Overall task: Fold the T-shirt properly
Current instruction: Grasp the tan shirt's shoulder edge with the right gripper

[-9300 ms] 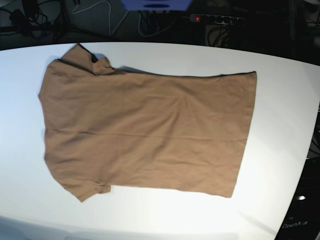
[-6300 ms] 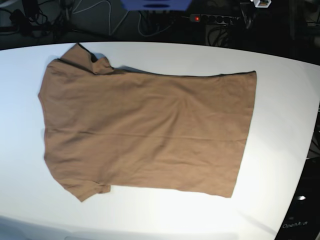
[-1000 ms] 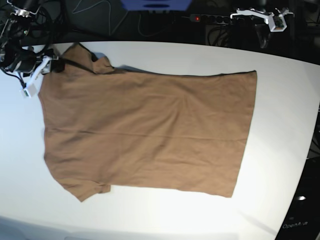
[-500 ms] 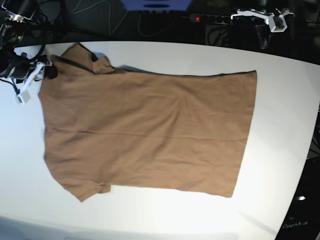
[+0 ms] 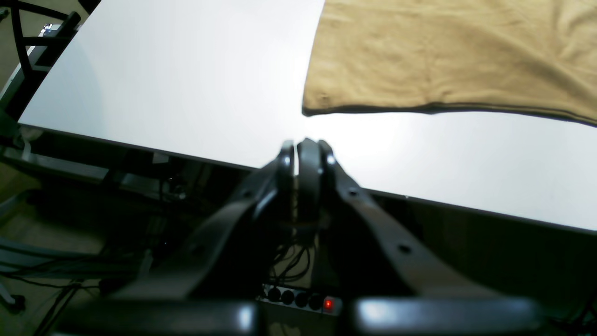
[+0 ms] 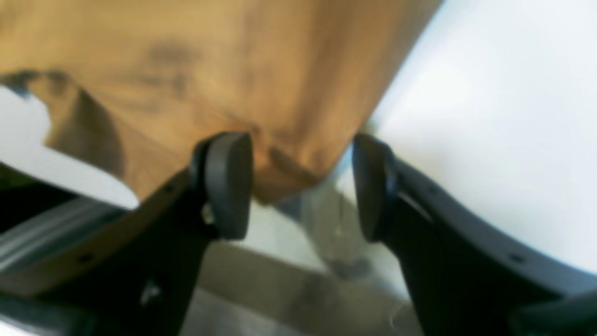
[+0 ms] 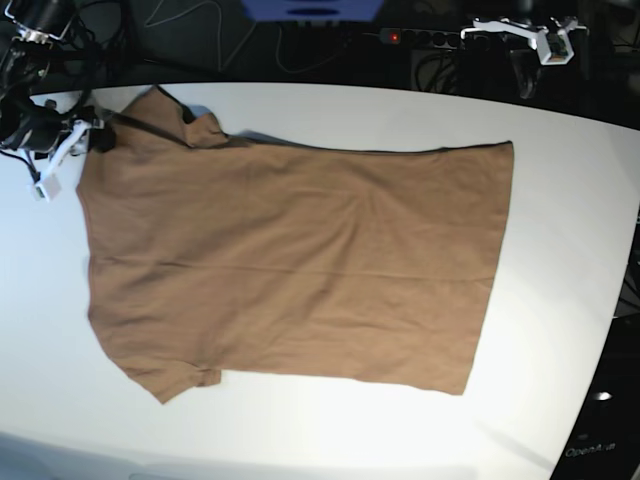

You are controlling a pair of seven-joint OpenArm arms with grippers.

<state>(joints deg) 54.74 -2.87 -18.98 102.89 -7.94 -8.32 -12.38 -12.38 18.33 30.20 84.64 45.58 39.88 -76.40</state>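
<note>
Both of my claws are in play, and they differ. My right gripper (image 6: 301,184) stands with its jaws spread apart around the shoulder corner of the T-shirt (image 7: 290,265), the cloth's edge poking between the two pads but not yet pinched. My left gripper (image 5: 301,149) is clenched on nothing, pads pressed together, hanging off the far edge of the table (image 5: 177,88) and well apart from the shirt's hem corner.

From the base view the T-shirt lies flat, spread sideways across the white table, collar end toward my right arm and hem toward my left, one sleeve at the far edge by the collar and the other near the front. It is the only cloth here.

I judge it light, soft and limp: it will drape and sag from wherever I lift it, and a single layer may slip from the pads unless I bite well into the fabric. Corners and hemmed edges look like the best holds, since the doubled seam gives more to grip; the shoulder corner for my right claw, the far hem corner for my left, so the far edge can come over together.

My table is smooth, glossy and bare around the shirt, so the cloth should slide easily and may drag when pulled. Beyond the far edge the room is dark, with tangled cables and a power strip (image 7: 425,38) showing a red light.
</note>
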